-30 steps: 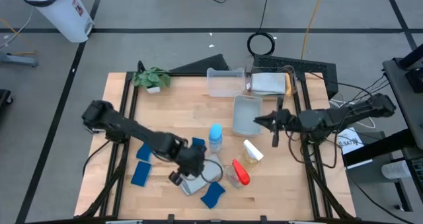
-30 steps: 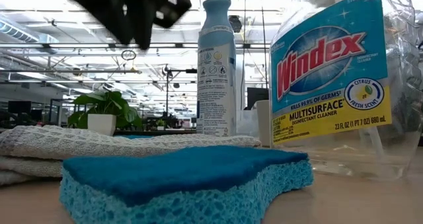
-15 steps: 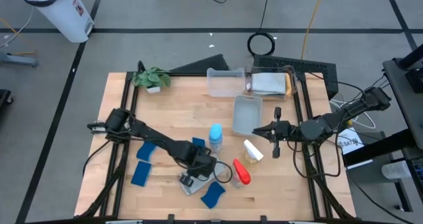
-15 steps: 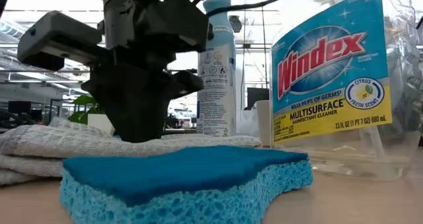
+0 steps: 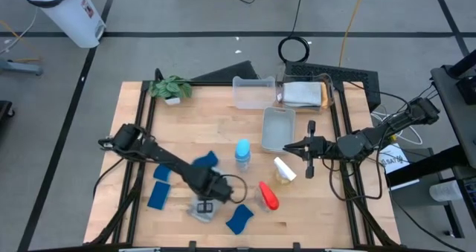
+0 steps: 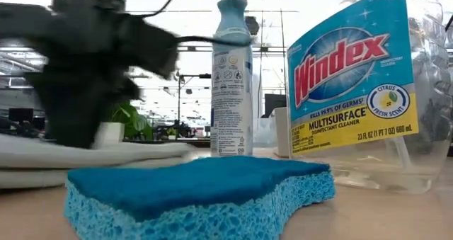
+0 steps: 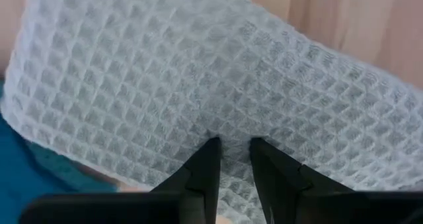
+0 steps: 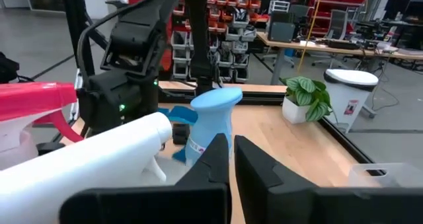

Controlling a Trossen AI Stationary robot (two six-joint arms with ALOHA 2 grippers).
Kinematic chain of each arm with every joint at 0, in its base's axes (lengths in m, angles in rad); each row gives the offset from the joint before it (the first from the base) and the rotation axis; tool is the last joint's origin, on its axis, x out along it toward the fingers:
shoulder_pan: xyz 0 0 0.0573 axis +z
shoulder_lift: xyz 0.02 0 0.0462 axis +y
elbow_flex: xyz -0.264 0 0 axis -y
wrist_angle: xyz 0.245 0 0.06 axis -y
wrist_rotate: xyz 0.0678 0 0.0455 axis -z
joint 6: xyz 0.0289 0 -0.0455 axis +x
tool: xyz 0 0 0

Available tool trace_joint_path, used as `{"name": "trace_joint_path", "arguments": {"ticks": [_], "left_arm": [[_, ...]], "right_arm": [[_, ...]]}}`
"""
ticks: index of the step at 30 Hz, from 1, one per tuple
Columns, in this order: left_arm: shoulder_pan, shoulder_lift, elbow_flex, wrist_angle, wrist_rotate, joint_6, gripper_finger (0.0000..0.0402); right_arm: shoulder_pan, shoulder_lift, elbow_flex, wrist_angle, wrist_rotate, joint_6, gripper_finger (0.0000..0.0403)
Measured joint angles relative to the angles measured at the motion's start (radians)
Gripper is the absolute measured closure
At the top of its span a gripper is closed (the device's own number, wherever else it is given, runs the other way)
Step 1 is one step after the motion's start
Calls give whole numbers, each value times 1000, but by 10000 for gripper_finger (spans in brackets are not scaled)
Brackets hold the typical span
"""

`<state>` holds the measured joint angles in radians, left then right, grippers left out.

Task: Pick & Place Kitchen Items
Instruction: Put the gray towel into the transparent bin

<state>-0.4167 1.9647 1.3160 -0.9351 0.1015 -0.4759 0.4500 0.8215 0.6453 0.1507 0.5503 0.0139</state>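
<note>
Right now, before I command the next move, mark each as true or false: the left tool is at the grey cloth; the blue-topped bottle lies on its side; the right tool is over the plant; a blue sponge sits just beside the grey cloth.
1. The left tool is down on the grey cloth. True; its fingers pinch the waffle weave.
2. The blue-topped bottle lies on its side. False; it stands upright in the low view.
3. The right tool is over the plant. False; it hangs near the white-topped bottle, far from the plant.
4. A blue sponge sits just beside the grey cloth. True.
</note>
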Motion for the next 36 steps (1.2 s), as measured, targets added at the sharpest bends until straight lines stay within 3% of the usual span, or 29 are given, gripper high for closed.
{"name": "trace_joint_path", "arguments": {"ticks": [5, 11, 15, 18, 24, 29, 36], "left_arm": [[-56, -53, -3, -99, -45, -60, 309], [-102, -141, -3, -22, -199, 4, 309], [-78, -195, 1, 0, -381, 3, 308], [-40, -210, 1, -2, -402, 43, 297], [64, -193, 1, 4, -342, 136, 210], [150, -182, 1, 57, -152, 339, 134], [247, -184, -17, 68, 0, 485, 108]], "right_arm": [[4, 0, 0, -1, 0, 0, 402], [4, 0, 0, -2, -1, 3, 402], [4, 0, 0, -1, -1, 4, 402], [4, 0, 0, -1, -1, 8, 402], [4, 0, 0, -1, -1, 8, 401], [4, 0, 0, -5, -2, 8, 402], [4, 0, 0, -5, -4, 0, 402]]}}
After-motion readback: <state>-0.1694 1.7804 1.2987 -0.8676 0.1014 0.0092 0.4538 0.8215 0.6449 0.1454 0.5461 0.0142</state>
